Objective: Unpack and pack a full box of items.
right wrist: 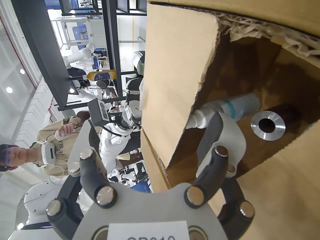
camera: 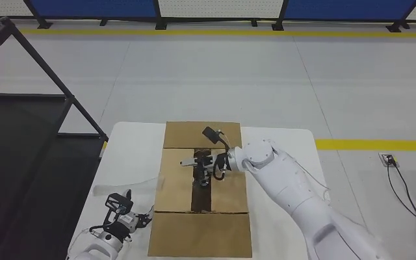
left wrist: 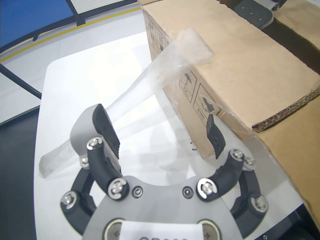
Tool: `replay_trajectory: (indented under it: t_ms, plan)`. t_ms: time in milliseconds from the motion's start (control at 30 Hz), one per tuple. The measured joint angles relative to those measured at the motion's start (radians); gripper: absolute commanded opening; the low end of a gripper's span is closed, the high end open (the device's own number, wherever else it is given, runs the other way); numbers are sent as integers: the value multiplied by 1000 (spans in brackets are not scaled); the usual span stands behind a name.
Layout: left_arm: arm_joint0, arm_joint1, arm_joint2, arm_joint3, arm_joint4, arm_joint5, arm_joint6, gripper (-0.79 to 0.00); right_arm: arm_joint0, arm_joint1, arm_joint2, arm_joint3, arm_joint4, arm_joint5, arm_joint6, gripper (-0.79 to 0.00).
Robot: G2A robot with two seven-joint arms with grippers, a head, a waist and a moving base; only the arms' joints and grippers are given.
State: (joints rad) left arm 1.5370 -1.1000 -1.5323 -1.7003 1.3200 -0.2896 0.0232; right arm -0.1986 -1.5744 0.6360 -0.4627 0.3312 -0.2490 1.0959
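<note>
Two top flaps of the cardboard box (camera: 200,235) lie nearly shut, with a dark slot between them, and that slot is where I am working. The box sits mid-table. My right gripper (right wrist: 150,123) straddles the edge of one flap (right wrist: 175,76), one finger inside the box and one outside. The fingers are spread wide, with cardboard between them but not pinched.

I judge the step in hand to be opening this flap so unpacking can start. To do it well, I would close near the flap's free edge and swing it up and outward along its fold rather than tug straight, since the corrugated edge looks ragged and may tear. The inner finger is just beside a spray bottle (right wrist: 235,106) lying in the box, with a metal-capped cylinder (right wrist: 267,126) next to it, so I would avoid dragging either.

My left gripper (left wrist: 155,116) hangs low beside a corner of the box, fingers wide apart and holding nothing. A strip of clear tape (left wrist: 150,76) runs from the box's top down to the table past one finger and could snag.

Around the table is grey floor (camera: 260,78), with blue panels (camera: 91,8) along the far side. A black frame (camera: 65,110) stands on the left arm's side, and a yellow line (camera: 195,31) crosses the floor. The table (camera: 130,149) itself is white and smooth.
</note>
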Motion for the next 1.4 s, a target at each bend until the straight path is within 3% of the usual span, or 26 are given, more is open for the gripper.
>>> replay_trajectory:
  t_ms: [300, 667, 1067, 1400]
  plan:
    - [32, 2, -58, -15, -52, -9, 44, 0, 12, -41, 17, 91, 71, -54, 71, 0]
    - [102, 7, -118, -64, -76, -109, 148, 0, 4, -88, 6, 158, 35, -136, -20, 0]
    - [144, 10, -98, -131, 34, -143, 185, 0, 8, -102, 65, 182, 122, -258, 51, 0]
    - [141, 2, -42, -180, 103, -58, 180, 0, 23, -110, 100, 134, 161, -324, 117, 0]
